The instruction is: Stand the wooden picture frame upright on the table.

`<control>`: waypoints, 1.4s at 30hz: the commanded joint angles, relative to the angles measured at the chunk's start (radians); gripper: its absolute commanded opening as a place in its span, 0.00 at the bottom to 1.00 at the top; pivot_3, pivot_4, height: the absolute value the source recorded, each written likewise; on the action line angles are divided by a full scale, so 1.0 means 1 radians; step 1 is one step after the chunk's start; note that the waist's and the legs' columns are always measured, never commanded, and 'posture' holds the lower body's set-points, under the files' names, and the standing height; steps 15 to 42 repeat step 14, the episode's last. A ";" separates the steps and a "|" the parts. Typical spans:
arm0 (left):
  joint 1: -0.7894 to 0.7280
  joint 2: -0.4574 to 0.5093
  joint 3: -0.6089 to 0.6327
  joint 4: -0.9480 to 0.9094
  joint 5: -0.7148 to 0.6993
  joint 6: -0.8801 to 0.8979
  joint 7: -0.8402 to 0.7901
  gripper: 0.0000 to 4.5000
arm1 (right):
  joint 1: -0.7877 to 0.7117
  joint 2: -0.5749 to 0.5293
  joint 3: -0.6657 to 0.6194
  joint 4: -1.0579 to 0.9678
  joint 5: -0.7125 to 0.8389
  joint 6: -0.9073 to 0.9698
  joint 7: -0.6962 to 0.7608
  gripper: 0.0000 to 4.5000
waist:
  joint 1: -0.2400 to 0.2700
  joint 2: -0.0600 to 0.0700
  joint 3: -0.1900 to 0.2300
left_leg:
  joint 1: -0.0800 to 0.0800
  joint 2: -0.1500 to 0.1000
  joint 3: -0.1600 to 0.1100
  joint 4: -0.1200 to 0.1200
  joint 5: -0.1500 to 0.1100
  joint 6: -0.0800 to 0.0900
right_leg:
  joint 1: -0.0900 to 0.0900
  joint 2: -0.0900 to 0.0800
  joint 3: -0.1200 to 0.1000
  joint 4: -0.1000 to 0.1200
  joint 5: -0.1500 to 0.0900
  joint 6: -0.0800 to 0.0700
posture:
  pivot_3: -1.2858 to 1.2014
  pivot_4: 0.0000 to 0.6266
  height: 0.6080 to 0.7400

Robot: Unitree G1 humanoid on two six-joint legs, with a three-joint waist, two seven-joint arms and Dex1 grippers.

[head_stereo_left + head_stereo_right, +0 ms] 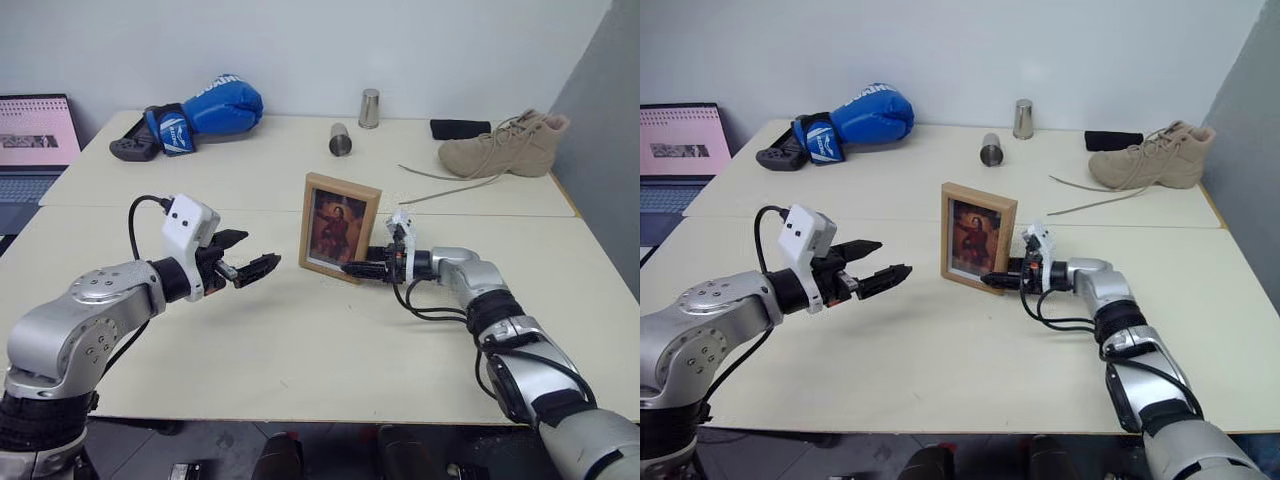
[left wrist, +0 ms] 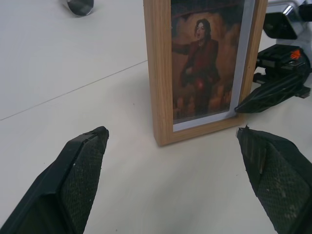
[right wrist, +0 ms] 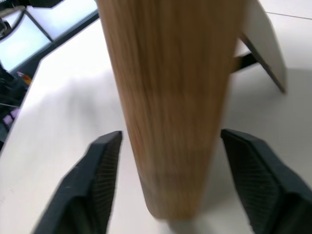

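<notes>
The wooden picture frame stands upright on the table, just in front of the seam, with its reddish-brown portrait facing me. Its fold-out stand props it from behind. My right gripper reaches in level from the right at the frame's lower right edge. It is open: in the right wrist view the fingers sit on either side of the frame's edge, with a gap on each side. My left gripper hovers open to the left of the frame, pointing at it, with nothing between its fingers.
On the far half of the table lie a blue boxing glove, a dark game controller, a tipped metal cup, an upright metal cup, a black object and a tan boot with trailing laces. A laptop sits at far left.
</notes>
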 commanded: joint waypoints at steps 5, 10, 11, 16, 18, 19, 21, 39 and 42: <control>-0.073 -0.031 -0.001 0.106 0.077 -0.056 -0.034 1.00 | 0.253 -0.203 -0.079 -0.506 -0.018 0.045 -0.100 0.99 | 0.004 0.000 0.000 | 0.000 0.000 0.000 0.000 0.000 0.000 | 0.000 0.000 0.000 0.000 0.000 0.000 | 0.52 0.24 1.00; -0.111 -0.024 0.020 0.181 0.072 -0.044 -0.094 1.00 | 0.404 -0.320 -0.157 -0.912 0.073 0.270 -0.175 0.99 | -0.004 0.000 0.000 | 0.000 0.000 0.000 0.000 0.000 0.000 | 0.000 0.001 0.001 0.000 0.000 0.000 | 0.52 0.24 1.00; -0.116 -0.019 0.021 0.194 0.071 -0.040 -0.109 1.00 | 0.413 -0.326 -0.170 -0.952 0.094 0.310 -0.195 0.99 | -0.007 0.000 0.000 | 0.001 0.000 0.000 0.000 0.000 0.000 | 0.000 0.001 0.001 0.000 0.000 0.000 | 0.52 0.24 1.00; -0.121 0.010 0.008 0.220 0.081 -0.037 -0.172 1.00 | 0.396 -0.319 -0.212 -1.034 0.152 0.419 -0.262 0.99 | -0.011 0.000 0.000 | 0.001 0.001 0.000 0.000 0.000 0.000 | 0.000 0.002 0.001 0.000 0.000 0.000 | 0.52 0.24 1.00; -0.121 0.010 0.008 0.220 0.081 -0.037 -0.172 1.00 | 0.396 -0.319 -0.212 -1.034 0.152 0.419 -0.262 0.99 | -0.011 0.000 0.000 | 0.001 0.001 0.000 0.000 0.000 0.000 | 0.000 0.002 0.001 0.000 0.000 0.000 | 0.52 0.24 1.00; -0.121 0.010 0.008 0.220 0.081 -0.037 -0.172 1.00 | 0.396 -0.319 -0.212 -1.034 0.152 0.419 -0.262 0.99 | -0.011 0.000 0.000 | 0.001 0.001 0.000 0.000 0.000 0.000 | 0.000 0.002 0.001 0.000 0.000 0.000 | 0.52 0.24 1.00; -0.121 0.010 0.008 0.220 0.081 -0.037 -0.172 1.00 | 0.396 -0.319 -0.212 -1.034 0.152 0.419 -0.262 0.99 | -0.011 0.000 0.000 | 0.001 0.001 0.000 0.000 0.000 0.000 | 0.000 0.002 0.001 0.000 0.000 0.000 | 0.52 0.24 1.00; -0.121 0.010 0.008 0.220 0.081 -0.037 -0.172 1.00 | 0.396 -0.319 -0.212 -1.034 0.152 0.419 -0.262 0.99 | -0.011 0.000 0.000 | 0.001 0.001 0.000 0.000 0.000 0.000 | 0.000 0.002 0.001 0.000 0.000 0.000 | 0.52 0.24 1.00; -0.121 0.010 0.008 0.220 0.081 -0.037 -0.172 1.00 | 0.396 -0.319 -0.212 -1.034 0.152 0.419 -0.262 0.99 | -0.011 0.000 0.000 | 0.001 0.001 0.000 0.000 0.000 0.000 | 0.000 0.002 0.001 0.000 0.000 0.000 | 0.52 0.24 1.00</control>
